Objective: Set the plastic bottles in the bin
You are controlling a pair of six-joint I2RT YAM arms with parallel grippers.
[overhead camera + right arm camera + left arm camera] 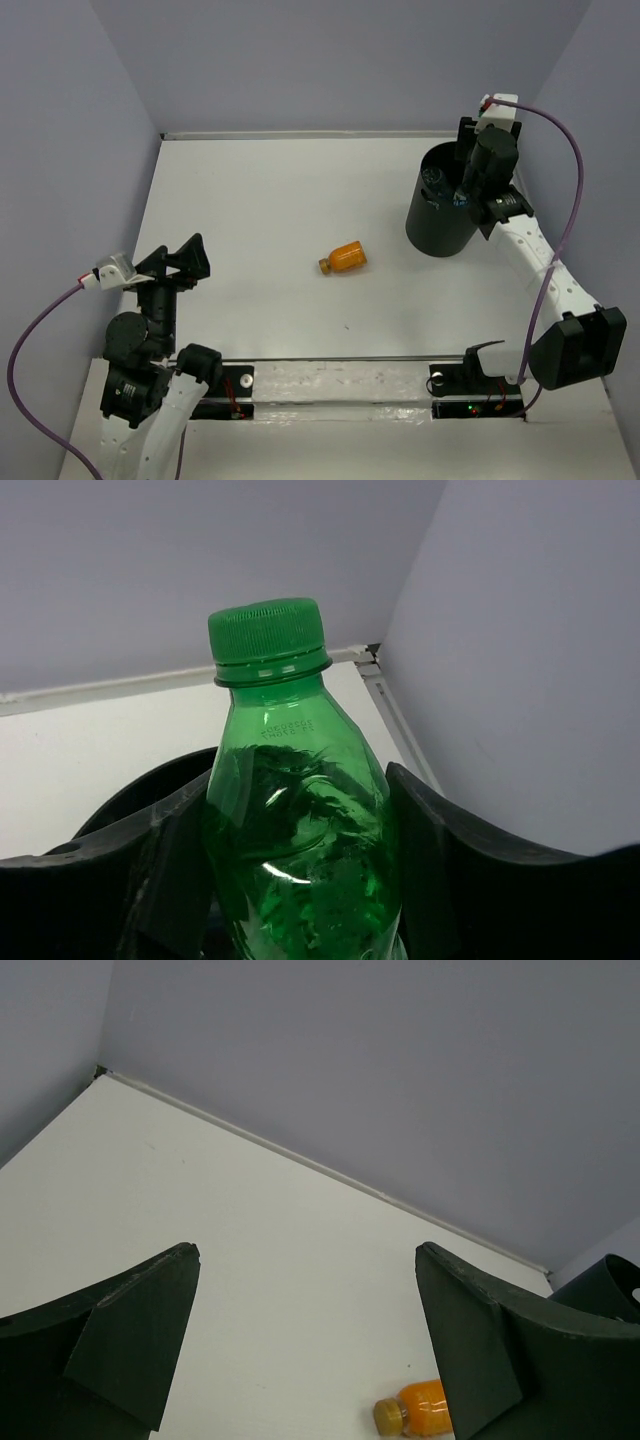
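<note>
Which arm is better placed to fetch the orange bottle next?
Left. Its claw is open and empty, and its camera has the orange bottle ahead on the table. The right claw is shut on the green bottle over the bin.

Faint embossed code on the shoulder of the green bottle — too small to read.

Soft, even light fills all three views, and the white table is bright without glare. The bin casts only a faint shadow near the far right corner. Small highlights glint on the sharply focused green bottle.
</note>
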